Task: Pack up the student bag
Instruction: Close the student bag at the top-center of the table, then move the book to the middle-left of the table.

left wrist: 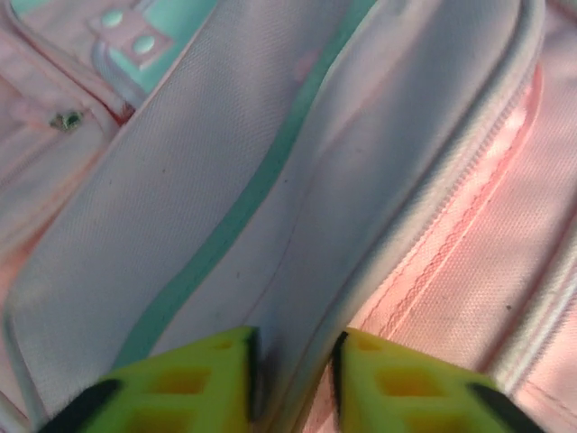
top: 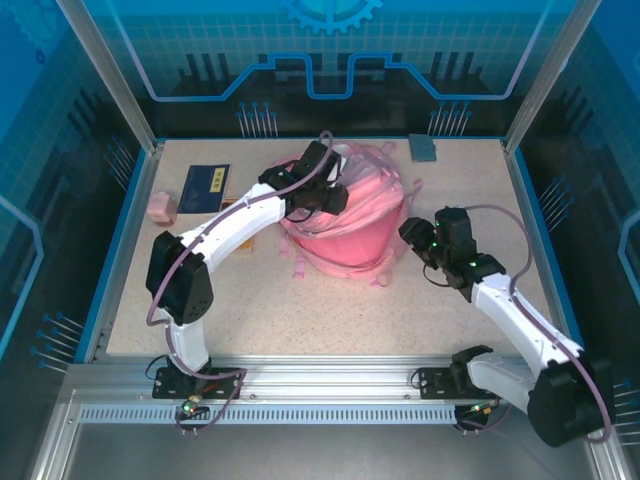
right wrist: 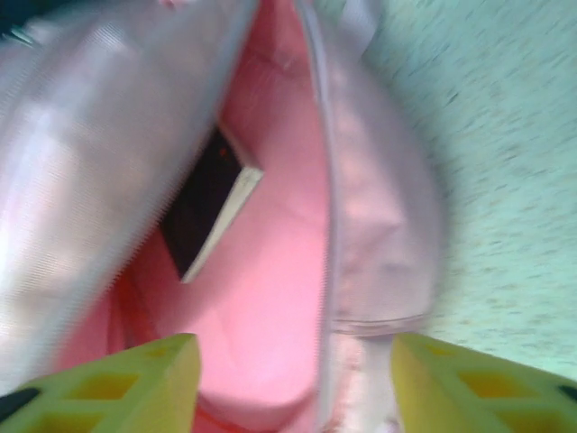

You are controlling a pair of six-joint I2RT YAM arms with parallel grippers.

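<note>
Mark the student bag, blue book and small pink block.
student bag (top: 350, 237), top external view, on its pink front fabric.
blue book (top: 205, 187), top external view, middle of its cover.
small pink block (top: 162, 208), top external view, its top face.

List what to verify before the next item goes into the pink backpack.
1. Mouth of the student bag open: ok, the right wrist view looks into its pink inside.
2. First item, a dark book, inside the bag: ok, leaning on the inner wall.
3. Jaws of the right gripper open: ok, fingers wide apart astride the bag's rim.
4. Fabric free of the left gripper: cannot tell, a bag fold runs between its close-set fingers.
5. All items packed: not ok, a blue book and a pink block lie on the table left of the bag.
</note>
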